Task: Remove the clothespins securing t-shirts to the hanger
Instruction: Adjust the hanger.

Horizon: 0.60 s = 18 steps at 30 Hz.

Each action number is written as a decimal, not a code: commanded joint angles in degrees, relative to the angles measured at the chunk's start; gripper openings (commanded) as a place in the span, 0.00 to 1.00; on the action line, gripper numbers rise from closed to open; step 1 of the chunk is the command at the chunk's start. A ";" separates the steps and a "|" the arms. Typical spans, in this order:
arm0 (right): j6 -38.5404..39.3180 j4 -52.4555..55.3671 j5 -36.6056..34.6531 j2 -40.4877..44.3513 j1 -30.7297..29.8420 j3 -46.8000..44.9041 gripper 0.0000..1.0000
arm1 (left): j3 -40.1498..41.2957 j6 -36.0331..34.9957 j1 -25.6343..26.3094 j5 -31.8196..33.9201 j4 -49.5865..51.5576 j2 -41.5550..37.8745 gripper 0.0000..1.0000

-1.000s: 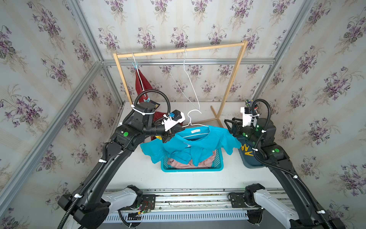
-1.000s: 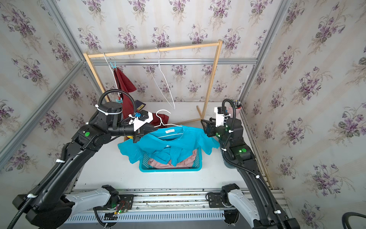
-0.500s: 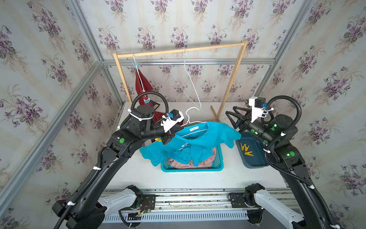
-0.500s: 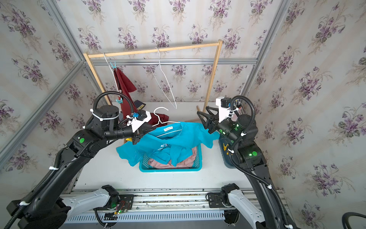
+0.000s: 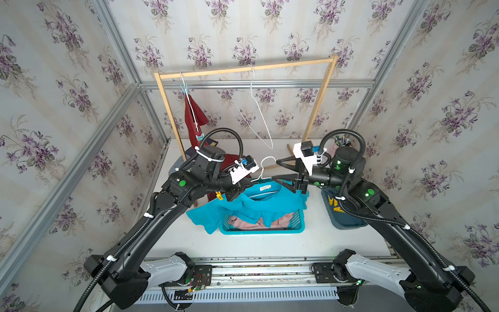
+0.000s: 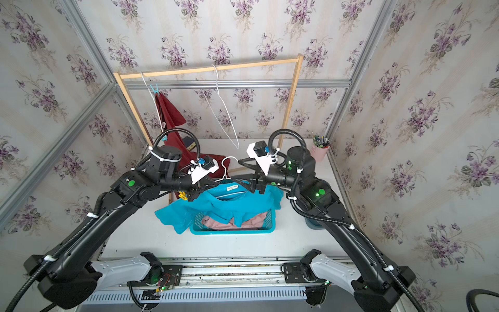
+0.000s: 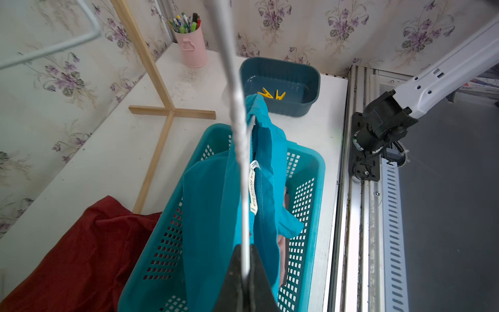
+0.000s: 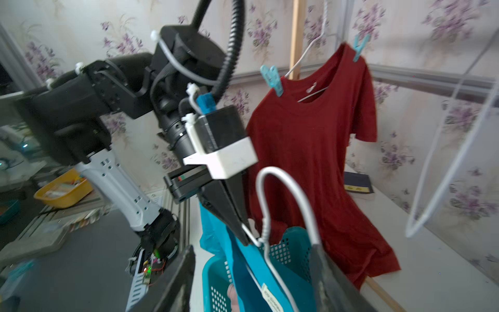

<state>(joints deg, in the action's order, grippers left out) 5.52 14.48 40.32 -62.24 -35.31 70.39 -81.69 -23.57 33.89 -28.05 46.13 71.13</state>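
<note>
- Turquoise t-shirt is the one in play, centre of both top views. It hangs slack over the white wire hanger, sagging into the teal basket, with 1 sleeve spilling past the lower-left rim.
- Left gripper is pinched fully closed on the hanger's wire and carries the lot.
- Right gripper reaches in from the right, jaws spread wide and nothing in them. The hook stands between its fingers; contact I cannot tell.
- Clothespins: 2 yellow ones lie in the dark blue bin. Another yellow clip peeks out below the left wrist, apparently still biting that shoulder. 2 light blue clips pin the dark red t-shirt to its hanger on the wooden rack, upper left.
- Risk 1: thin wire in a single pinch can swivel, so a nudge on the hook could spin the hanger.
- Risk 2: the right shoulder looks unpinned, so a tilt may slide the tee onto the table beside the basket.
- Risk 3: jaws closing on cloth along with wire would drag the shirt when the clip is pulled.
- Surface: the white table is smooth and lightly scuffed. The red tee's hem is pooled on it behind the basket, and the pink t-shirt is already inside.
- Room: floral wallpaper, aluminium framing, an empty hanger at upper centre, and a pink pen cup at the far right.
</note>
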 commanded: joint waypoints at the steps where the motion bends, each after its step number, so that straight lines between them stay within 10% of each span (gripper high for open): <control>1: 7.87 8.33 -0.35 -2.31 -0.46 1.00 0.63 | -0.98 -2.88 -0.06 -4.79 0.10 1.78 0.02; 11: 14.51 4.15 -9.11 -0.69 -0.46 -5.91 0.58 | -3.15 -4.38 -2.01 -15.15 0.09 5.33 0.02; 18: 16.24 -2.05 -11.61 -1.22 -0.46 -8.17 0.18 | -3.15 -4.70 -2.34 -15.61 0.06 4.57 0.03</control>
<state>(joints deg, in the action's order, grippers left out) 19.64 17.43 29.69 -63.48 -35.73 62.30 -84.84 -26.96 31.53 -41.01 46.35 76.18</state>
